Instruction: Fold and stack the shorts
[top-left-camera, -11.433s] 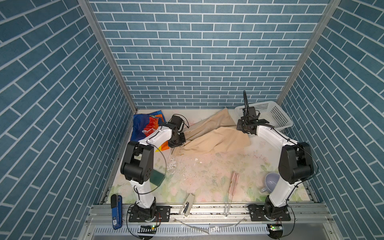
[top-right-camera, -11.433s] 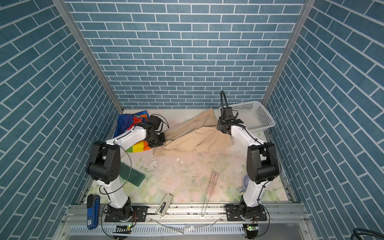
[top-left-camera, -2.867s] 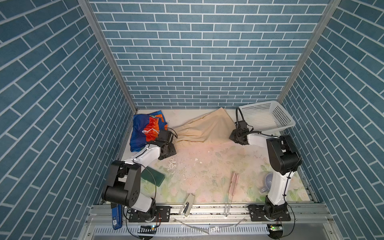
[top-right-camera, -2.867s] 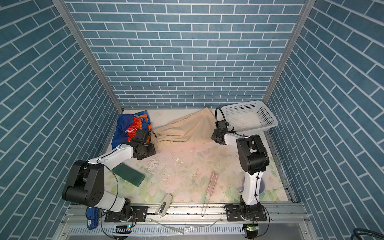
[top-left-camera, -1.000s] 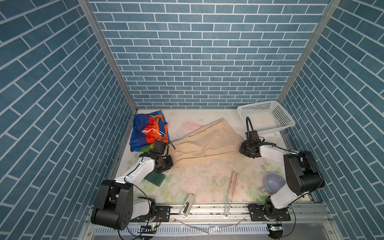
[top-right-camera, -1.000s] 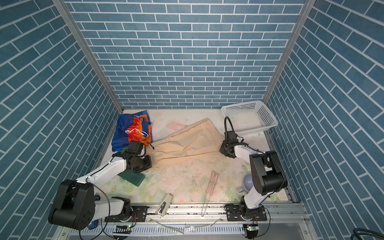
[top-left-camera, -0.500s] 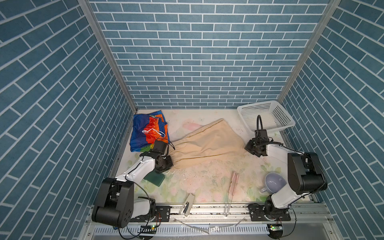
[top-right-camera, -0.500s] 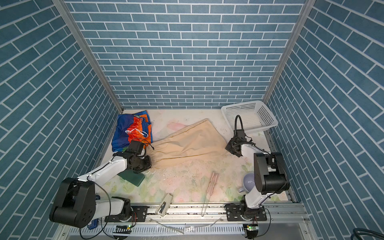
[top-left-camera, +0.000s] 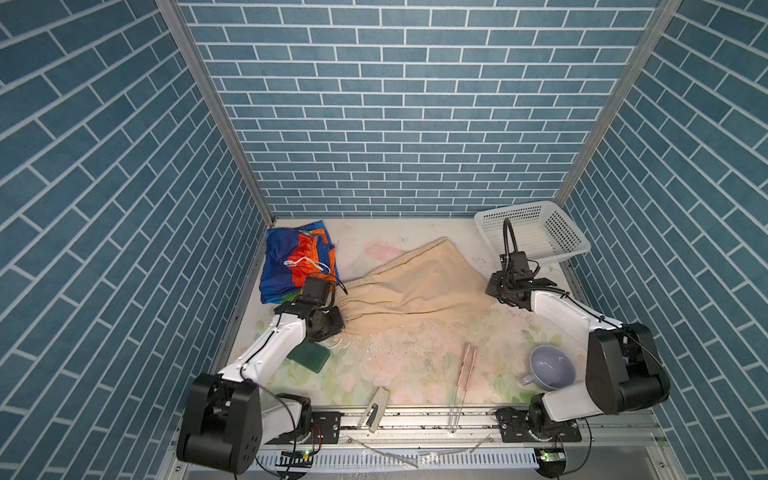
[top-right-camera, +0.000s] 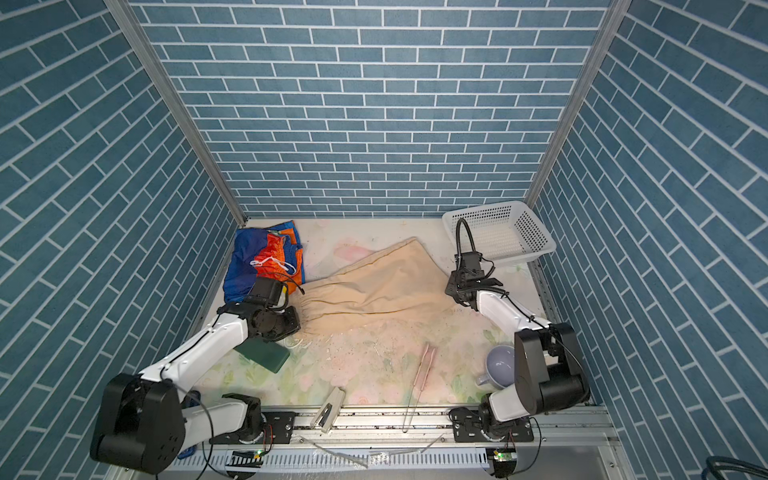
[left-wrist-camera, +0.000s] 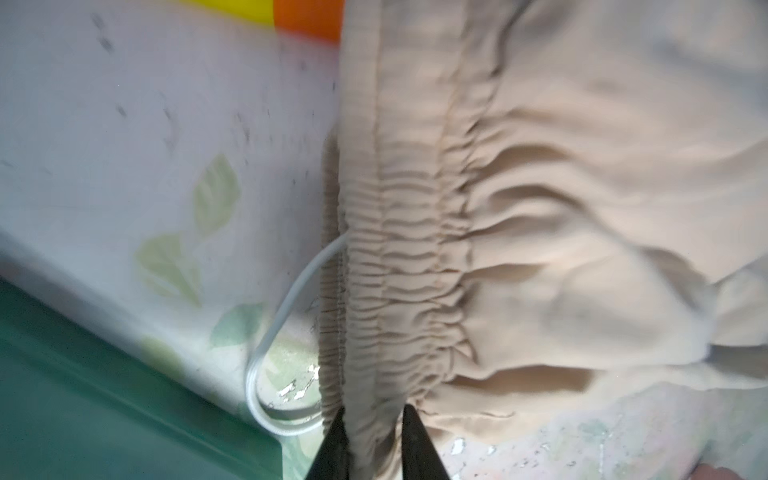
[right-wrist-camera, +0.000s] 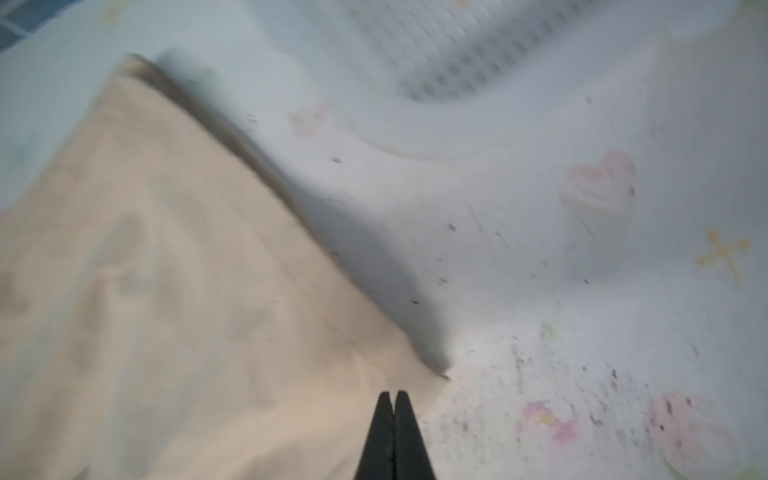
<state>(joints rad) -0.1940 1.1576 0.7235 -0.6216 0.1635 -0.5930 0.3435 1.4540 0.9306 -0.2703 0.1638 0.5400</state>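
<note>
In both top views the beige shorts lie spread across the middle of the flower-printed table, just below the centre of the frame. Their gathered waistband is at the left end and their legs reach up and to the right towards the white basket. The striped shorts sit in a compact bundle to the left of centre, against the left wall. Blue and orange show on top, with a white cord looped over them. Their lower edge is just beside the beige waistband. The left gripper is low at that waistband. In the left wrist view its jaws stand a little apart astride the ruffled band, with the cloth running between the two dark fingertips. A white drawstring loops out onto the table beside them, next to a green pad. The right gripper is at the right-hand edge of the beige shorts, near the basket. In the right wrist view, which is blurred, its jaws are closed tip to tip over the corner of the cloth, and no fabric shows between them. A lilac mug stands upright at the lower right, well apart from both pairs of shorts.
</note>
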